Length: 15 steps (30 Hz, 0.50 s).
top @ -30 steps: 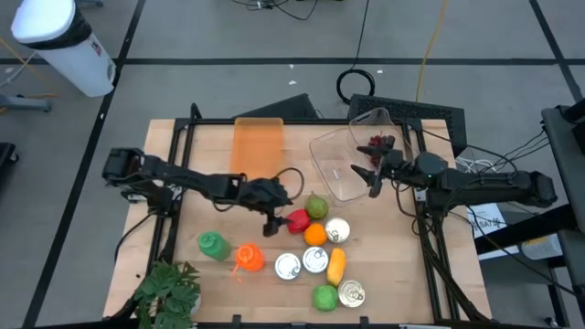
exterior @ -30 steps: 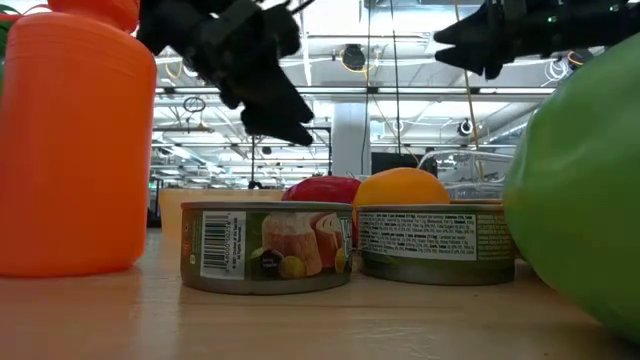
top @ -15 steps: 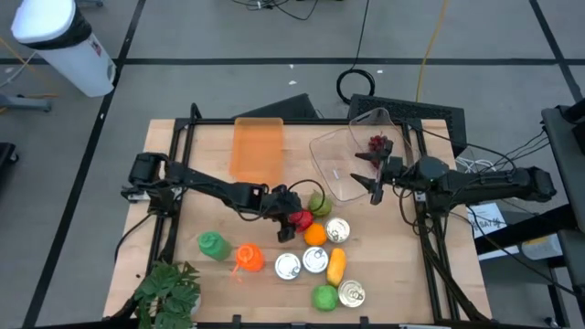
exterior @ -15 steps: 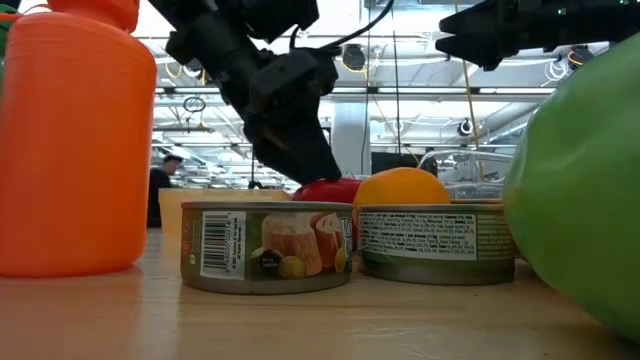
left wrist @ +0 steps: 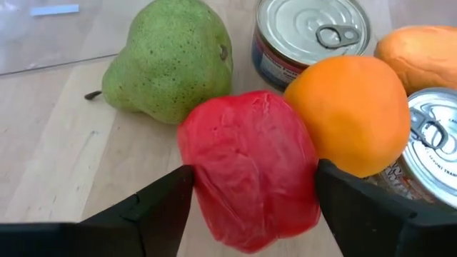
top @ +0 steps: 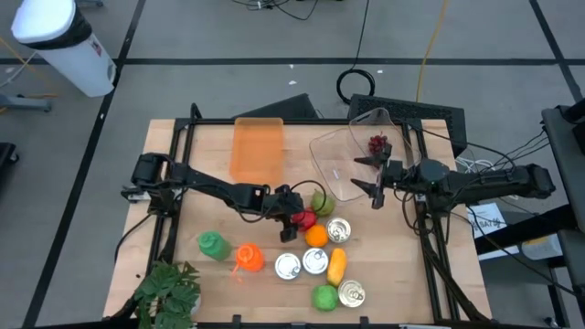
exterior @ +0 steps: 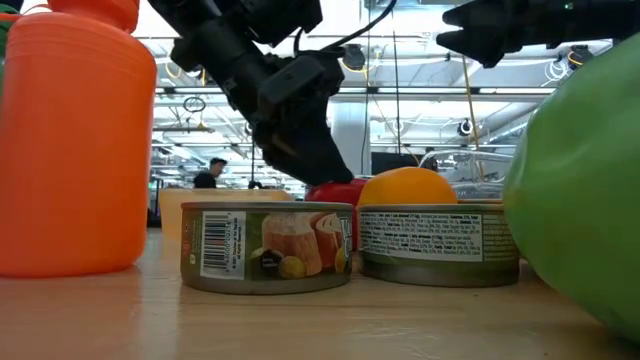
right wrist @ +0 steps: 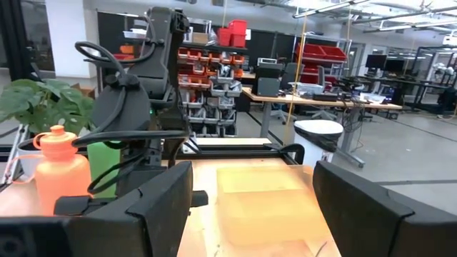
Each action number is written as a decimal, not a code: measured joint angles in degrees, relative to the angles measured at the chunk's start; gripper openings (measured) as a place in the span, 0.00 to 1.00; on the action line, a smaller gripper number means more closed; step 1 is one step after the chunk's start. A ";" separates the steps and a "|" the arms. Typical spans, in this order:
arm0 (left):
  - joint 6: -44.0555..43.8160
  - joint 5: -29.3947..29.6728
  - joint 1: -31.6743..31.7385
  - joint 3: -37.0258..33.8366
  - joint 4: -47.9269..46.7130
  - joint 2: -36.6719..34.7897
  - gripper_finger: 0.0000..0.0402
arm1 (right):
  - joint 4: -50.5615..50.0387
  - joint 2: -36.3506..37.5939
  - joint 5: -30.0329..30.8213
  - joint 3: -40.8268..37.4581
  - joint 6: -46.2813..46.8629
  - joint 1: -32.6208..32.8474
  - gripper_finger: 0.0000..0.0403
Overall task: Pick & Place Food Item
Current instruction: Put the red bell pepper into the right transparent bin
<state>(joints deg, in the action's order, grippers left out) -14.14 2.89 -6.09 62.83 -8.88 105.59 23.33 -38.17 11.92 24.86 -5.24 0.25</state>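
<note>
A red pepper-shaped food item (left wrist: 250, 168) lies on the wooden table between a green pear (left wrist: 171, 61) and an orange (left wrist: 350, 114). My left gripper (left wrist: 250, 187) has come down on it at a slant and stands open, one finger close on each side of the red item (top: 303, 219). The low view shows that arm leaning down onto the item (exterior: 335, 190). My right gripper (top: 369, 174) hangs open and empty in the air by the clear container (top: 343, 163) at the table's far right. My left gripper has a finger (left wrist: 161, 200) against the red item's one flank and the other finger (left wrist: 357, 207) by the opposite flank; whether they touch it I cannot tell. The fingers slant down from the table's left. The item rests on the table.
Several cans (top: 314, 261), a yellow-orange fruit (top: 336, 265) and a green apple (top: 324, 297) crowd the near side. A green bottle (top: 212, 244), an orange bottle (top: 249, 259) and a plant (top: 169, 292) stand near left. An orange tray (top: 259, 149) lies far centre; dark red grapes (top: 377, 143) sit by the clear container.
My left gripper has gone down and toward the table's right, tipping steeper, until its fingers flank the red item. The red item has shifted a little toward the table's right.
</note>
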 joint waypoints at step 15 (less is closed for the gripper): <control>-2.57 0.39 0.12 -0.15 -0.74 0.08 0.41 | 0.00 0.00 0.02 0.00 1.12 0.00 0.68</control>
<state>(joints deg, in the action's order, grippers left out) -16.71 3.28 -5.97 62.68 -9.62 105.67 23.33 -38.17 11.94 24.86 -4.12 0.25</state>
